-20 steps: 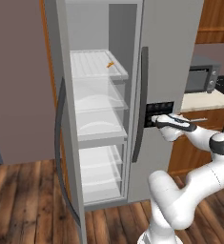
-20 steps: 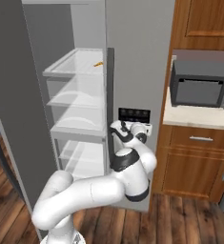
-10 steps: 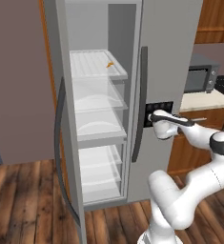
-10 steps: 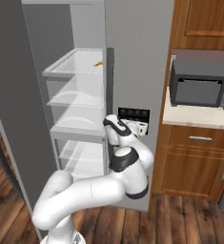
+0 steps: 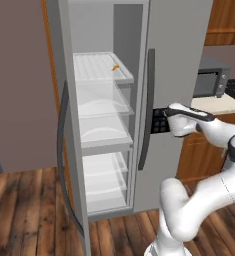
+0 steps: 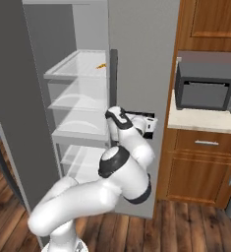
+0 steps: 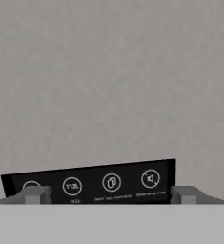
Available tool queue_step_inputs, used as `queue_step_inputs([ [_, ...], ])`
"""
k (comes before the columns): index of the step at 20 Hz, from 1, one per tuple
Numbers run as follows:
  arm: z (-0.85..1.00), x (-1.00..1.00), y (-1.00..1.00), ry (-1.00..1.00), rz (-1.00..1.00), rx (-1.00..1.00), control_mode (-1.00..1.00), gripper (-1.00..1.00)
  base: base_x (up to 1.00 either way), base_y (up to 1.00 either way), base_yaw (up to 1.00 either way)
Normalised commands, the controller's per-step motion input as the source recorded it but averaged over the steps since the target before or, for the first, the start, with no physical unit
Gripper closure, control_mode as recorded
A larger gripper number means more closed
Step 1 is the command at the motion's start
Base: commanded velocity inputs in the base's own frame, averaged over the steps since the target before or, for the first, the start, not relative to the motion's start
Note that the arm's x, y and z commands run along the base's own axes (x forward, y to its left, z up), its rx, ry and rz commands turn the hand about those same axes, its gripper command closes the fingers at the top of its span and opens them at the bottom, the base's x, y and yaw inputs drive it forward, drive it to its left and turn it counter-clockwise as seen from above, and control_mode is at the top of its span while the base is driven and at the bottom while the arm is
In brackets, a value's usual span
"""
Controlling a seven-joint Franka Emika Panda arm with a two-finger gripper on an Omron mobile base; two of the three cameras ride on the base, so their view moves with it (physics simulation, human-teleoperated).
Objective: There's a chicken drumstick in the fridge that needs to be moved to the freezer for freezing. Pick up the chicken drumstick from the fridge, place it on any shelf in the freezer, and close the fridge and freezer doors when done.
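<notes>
A small orange chicken drumstick (image 5: 116, 67) (image 6: 101, 65) lies on the top shelf of the open left compartment. That compartment's door (image 5: 64, 125) stands swung wide open. The right door (image 5: 179, 60) is closed. My gripper (image 7: 109, 195) is open with nothing between its fingers, and it faces the black control panel (image 7: 92, 183) on the closed right door. In the base views my gripper (image 5: 168, 114) (image 6: 113, 114) sits just right of that door's long dark handle (image 5: 148, 100), well below and right of the drumstick.
White shelves (image 5: 101, 107) fill the open compartment. A microwave (image 6: 208, 88) stands on a pale counter (image 6: 205, 120) to the right, with wooden cabinets (image 6: 205, 162) above and below. The open door's handle (image 5: 63, 160) juts out at the left. The floor is wood.
The gripper has gone from shut to open. The hand has shifted a little up and back from the closed right door.
</notes>
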Motion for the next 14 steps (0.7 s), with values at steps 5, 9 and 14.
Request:
queue_step_inputs([
  [5,1.00,-0.51,-0.24,0.14,-0.07,-0.03,-1.00,-1.00,0.00,0.00,0.00],
  [9,1.00,-0.89,-0.33,0.21,-0.05,-0.09,-1.00,-1.00,0.00,0.00,0.00],
  [14,1.00,-0.93,-0.49,0.22,-0.01,-0.07,-1.00,-1.00,0.00,0.00,0.00],
])
